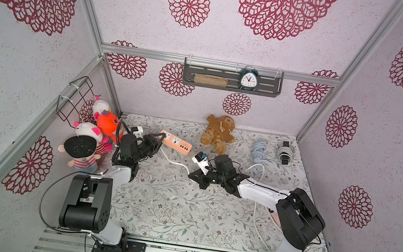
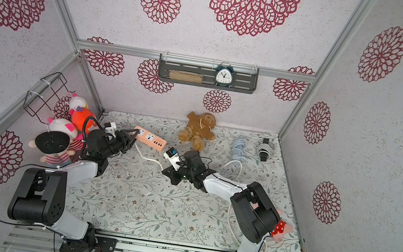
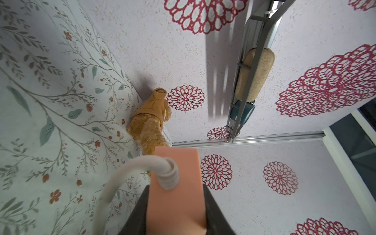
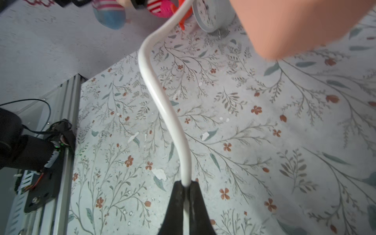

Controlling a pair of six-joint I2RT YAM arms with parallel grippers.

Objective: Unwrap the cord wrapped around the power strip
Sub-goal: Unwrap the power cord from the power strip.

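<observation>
A power strip (image 1: 175,141) is at the back left of the table (image 1: 169,208), its left end in the left gripper (image 1: 162,139). Its cord (image 1: 176,163) runs forward and rightward to the right gripper (image 1: 190,176) near mid-table. Behind sits a teddy bear (image 1: 218,133) against the back wall, two cable bundles (image 1: 259,149) to its right, plush toys (image 1: 90,139) in the left corner, a clock (image 1: 248,79) on the shelf (image 1: 209,85) above

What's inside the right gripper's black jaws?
The white round power-strip cord, pinched by the shut right gripper. How far it runs into the grip is hidden.
</observation>
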